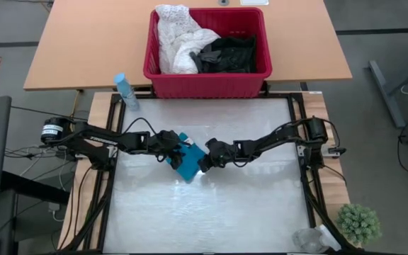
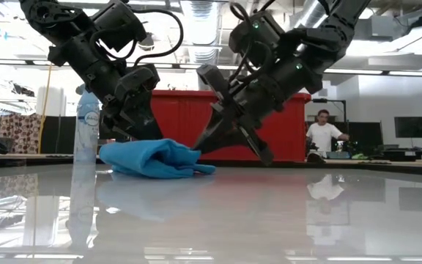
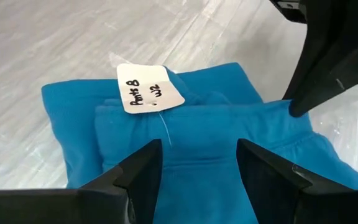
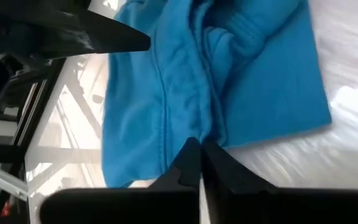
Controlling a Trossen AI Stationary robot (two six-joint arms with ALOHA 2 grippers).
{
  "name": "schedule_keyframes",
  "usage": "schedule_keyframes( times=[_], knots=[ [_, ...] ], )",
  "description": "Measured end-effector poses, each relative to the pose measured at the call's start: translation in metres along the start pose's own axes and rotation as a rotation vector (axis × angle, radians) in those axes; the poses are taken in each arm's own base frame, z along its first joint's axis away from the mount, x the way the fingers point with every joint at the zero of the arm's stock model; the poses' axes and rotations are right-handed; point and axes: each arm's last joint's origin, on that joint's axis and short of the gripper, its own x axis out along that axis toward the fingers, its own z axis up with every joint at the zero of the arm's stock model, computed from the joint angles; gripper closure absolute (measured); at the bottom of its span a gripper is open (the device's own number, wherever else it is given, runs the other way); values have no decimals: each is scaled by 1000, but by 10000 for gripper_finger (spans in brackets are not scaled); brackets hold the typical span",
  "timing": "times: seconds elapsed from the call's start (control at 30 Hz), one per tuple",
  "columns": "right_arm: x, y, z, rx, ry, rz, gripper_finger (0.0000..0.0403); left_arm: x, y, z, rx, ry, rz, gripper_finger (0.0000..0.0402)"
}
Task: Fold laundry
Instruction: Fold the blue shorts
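Right gripper (image 4: 200, 163): 2 dark fingers (image 4: 188, 163) pressed together, tips at edge of teal garment (image 4: 229, 81). Garment bunched in folds, seam running along it, lying on pale glossy table (image 4: 353, 74). Other arm's dark finger (image 4: 104, 34) touching garment's far side. Table frame rails (image 4: 36, 118) beyond.

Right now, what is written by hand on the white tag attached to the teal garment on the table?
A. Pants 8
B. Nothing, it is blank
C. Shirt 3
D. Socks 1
A: in the left wrist view the white tag lying on the teal garment reads "Pants 8" in black handwriting, with a smaller mark beside it.
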Motion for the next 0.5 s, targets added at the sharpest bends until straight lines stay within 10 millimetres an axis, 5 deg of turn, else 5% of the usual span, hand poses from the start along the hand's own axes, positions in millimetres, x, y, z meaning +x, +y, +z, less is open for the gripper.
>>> schedule_keyframes(
  times=[0.5],
  knots=[
    [-5, 37, 63, -248, -81, -11, 378, 0, -2, 0, -64, 16, -45, 205]
  ],
)
